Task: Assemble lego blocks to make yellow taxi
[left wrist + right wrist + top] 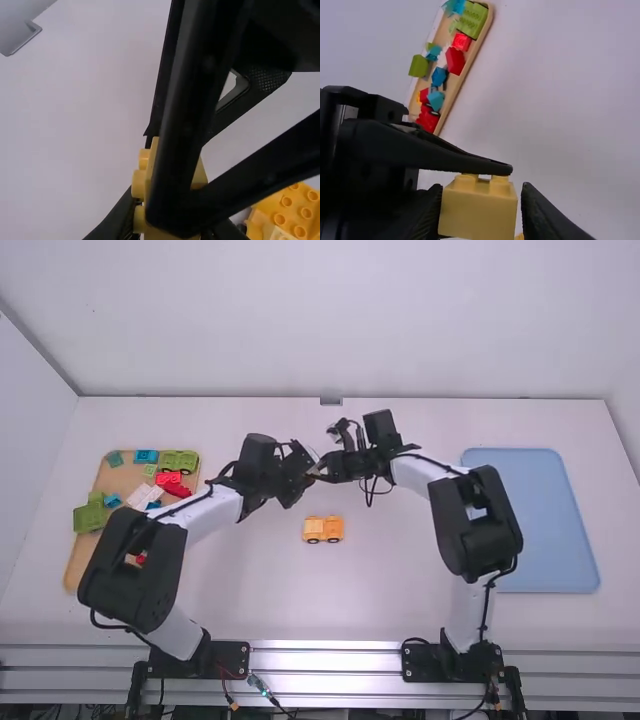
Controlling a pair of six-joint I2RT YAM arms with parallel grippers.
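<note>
While L gripper (305, 467) clamps ylw block (477, 210), R gripper (322, 473) w/ fingers apart around same; wheeled ylw assy. (323, 529), 1 pc., on tbl. (390, 585)

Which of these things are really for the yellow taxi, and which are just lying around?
For the taxi, by their colour:
yellow block, up in the air
orange-yellow wheeled piece on the table

Apparently just lying about:
red block and green wheeled piece on the wooden tray
blue tray

pale-yellow block (477, 212), yellow-orange car (323, 529), light-blue tray (540, 520), white table (370, 590)
</note>
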